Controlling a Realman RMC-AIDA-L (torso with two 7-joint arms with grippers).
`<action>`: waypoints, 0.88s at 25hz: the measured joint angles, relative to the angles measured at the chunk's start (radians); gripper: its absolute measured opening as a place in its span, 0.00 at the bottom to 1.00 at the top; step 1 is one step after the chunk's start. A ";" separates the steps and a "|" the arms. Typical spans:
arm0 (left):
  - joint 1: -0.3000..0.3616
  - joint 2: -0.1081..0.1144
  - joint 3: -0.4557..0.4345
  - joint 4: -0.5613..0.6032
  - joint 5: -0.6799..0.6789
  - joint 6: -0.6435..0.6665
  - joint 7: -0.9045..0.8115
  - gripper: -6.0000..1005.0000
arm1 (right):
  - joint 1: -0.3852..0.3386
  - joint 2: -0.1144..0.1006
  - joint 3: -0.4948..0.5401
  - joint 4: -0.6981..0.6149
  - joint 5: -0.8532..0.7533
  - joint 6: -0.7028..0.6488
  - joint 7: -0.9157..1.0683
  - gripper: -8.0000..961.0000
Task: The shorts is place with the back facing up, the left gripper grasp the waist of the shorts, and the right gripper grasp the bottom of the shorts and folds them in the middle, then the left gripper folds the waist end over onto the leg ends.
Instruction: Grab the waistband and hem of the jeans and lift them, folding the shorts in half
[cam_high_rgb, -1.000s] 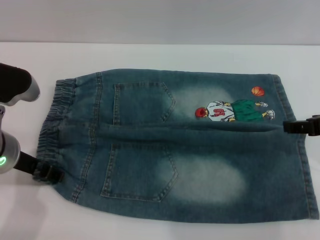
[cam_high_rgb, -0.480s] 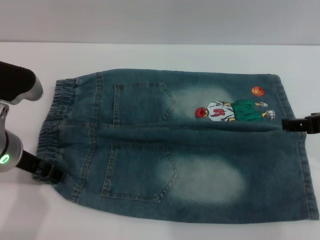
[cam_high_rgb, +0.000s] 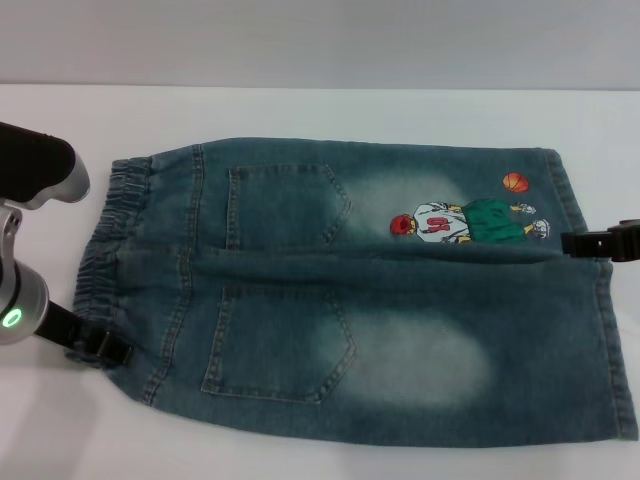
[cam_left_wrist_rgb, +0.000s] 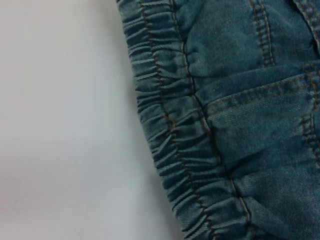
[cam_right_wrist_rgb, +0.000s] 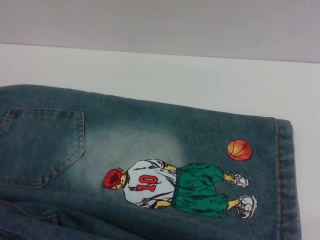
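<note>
On a white table (cam_high_rgb: 300, 110), the shorts (cam_high_rgb: 350, 300) are laid flat, waist toward the left edge, 2 hems right. The left gripper (cam_high_rgb: 100, 345) touches the waistband and the right gripper (cam_high_rgb: 585, 243) is open above the hems; the left grip can't be told.

right hand (cam_high_rgb: 590, 243) fingers in view at the right edge

White table (cam_high_rgb: 320, 110) below a plain grey wall (cam_high_rgb: 320, 40).

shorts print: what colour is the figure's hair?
Red hair on the cartoon basketball player; clearest in the right wrist view.
</note>
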 joint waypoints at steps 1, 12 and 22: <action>0.000 0.000 0.000 0.000 0.000 0.000 -0.003 0.78 | 0.000 0.000 0.000 0.000 0.000 0.000 0.000 0.77; -0.009 0.001 -0.006 -0.023 -0.005 -0.023 -0.026 0.78 | 0.001 -0.001 0.001 -0.008 0.000 0.010 0.000 0.77; -0.014 0.002 -0.007 -0.015 -0.001 -0.026 -0.035 0.43 | 0.007 -0.003 0.001 -0.017 0.000 0.024 0.000 0.77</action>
